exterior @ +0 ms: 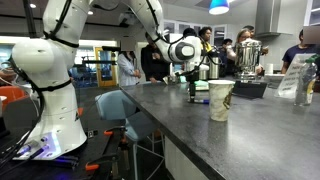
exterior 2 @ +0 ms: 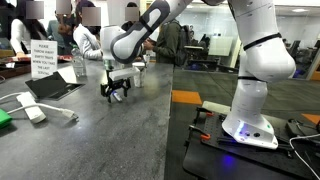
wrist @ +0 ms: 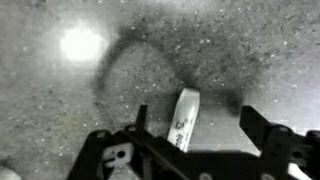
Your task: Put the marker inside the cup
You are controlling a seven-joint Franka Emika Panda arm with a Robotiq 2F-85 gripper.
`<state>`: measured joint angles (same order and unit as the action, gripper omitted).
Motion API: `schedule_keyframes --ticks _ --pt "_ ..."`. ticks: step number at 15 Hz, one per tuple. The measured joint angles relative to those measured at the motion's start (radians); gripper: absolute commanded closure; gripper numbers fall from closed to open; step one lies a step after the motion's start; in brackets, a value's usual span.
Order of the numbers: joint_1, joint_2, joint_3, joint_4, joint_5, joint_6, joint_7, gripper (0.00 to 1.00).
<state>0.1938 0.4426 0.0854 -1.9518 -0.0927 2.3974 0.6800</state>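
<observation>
Two dark fingers (wrist: 258,128) stand spread apart low over the speckled grey stone counter (wrist: 60,110). They straddle a short white marker with dark print (wrist: 186,118) that lies flat on it, not yet clamped. Grasping is the step in hand. A tall cream paper cup with a brownish pattern (exterior: 220,99) stands upright on the counter, near the fingers in an exterior view. Next the fingers should close squarely on the marker, lift it, carry it over the cup's rim and let go.
</observation>
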Motion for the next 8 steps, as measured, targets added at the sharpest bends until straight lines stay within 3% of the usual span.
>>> schedule_keyframes --ticks 3,8 --pt "0.042 0.023 -0.035 0.031 0.005 0.000 0.047 0.51" --pt "0.052 0.018 -0.064 0.047 0.017 0.002 0.072 0.89"
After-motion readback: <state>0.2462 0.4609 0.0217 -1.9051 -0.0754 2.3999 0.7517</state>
